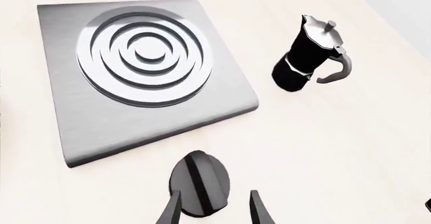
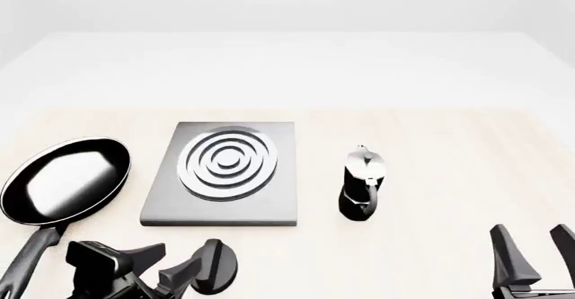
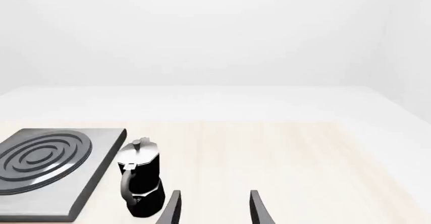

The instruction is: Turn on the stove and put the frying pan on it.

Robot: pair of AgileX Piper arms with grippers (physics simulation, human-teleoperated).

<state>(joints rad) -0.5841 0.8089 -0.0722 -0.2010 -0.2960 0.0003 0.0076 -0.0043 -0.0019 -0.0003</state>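
The stove (image 2: 225, 178) is a grey square plate with a silver ring burner at the table's middle; it also shows in the left wrist view (image 1: 145, 72) and the right wrist view (image 3: 47, 163). Its round black knob (image 2: 215, 272) lies in front of it. My left gripper (image 2: 199, 267) is open with its fingers just left of the knob (image 1: 200, 188). The frying pan (image 2: 67, 178) rests on the table left of the stove, handle toward me. My right gripper (image 2: 530, 255) is open and empty at the front right.
A black-and-silver moka pot (image 2: 362, 184) stands right of the stove; it also shows in the left wrist view (image 1: 310, 55) and the right wrist view (image 3: 140, 183). Pale wooden table (image 2: 449, 151).
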